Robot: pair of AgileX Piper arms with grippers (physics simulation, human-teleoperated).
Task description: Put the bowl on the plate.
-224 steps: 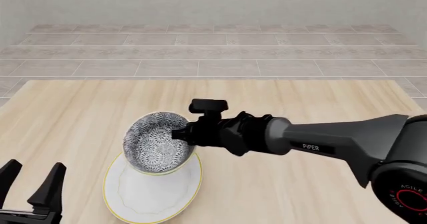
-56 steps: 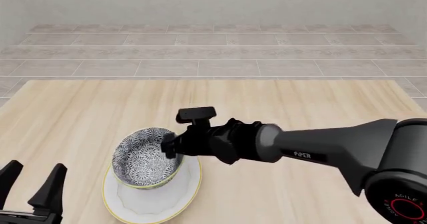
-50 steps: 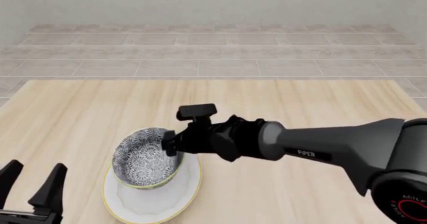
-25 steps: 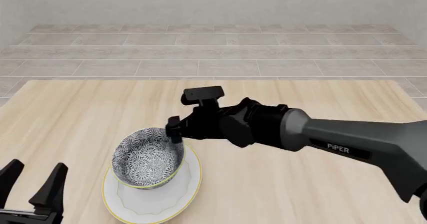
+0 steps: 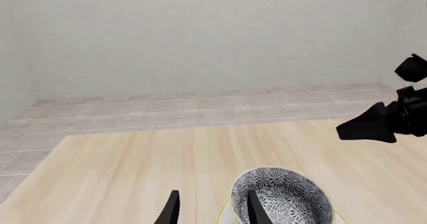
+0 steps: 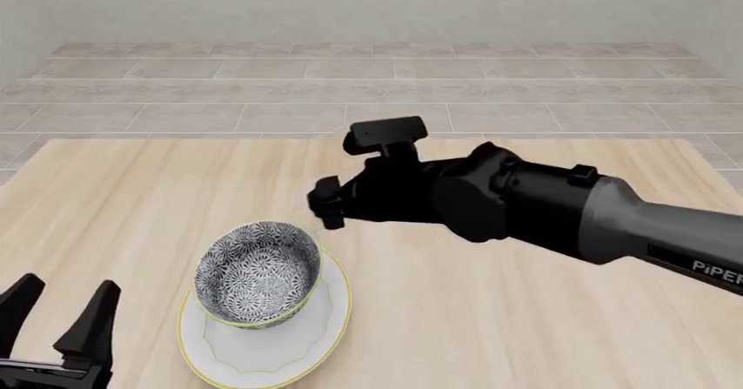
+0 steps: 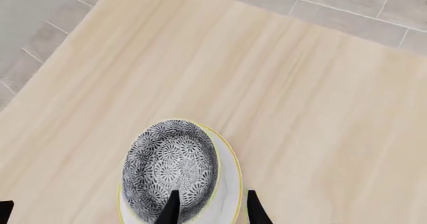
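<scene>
Hovering right fingers (image 6: 326,204) apart, empty, above and clear of bowl (image 6: 257,272). Bowl sitting on plate (image 6: 327,319), toward its far-left side. Left fingers (image 6: 58,319) idling apart near surface (image 6: 523,319) edge.

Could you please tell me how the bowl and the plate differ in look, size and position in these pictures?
The bowl is covered in a dense dark-blue-and-white floral pattern, while the plate is plain white. The bowl is deep and narrower; the plate is flat and wider. The bowl sits on the plate, toward its far-left part, and the plate lies on the table. Both are round with a thin yellow rim.
</scene>
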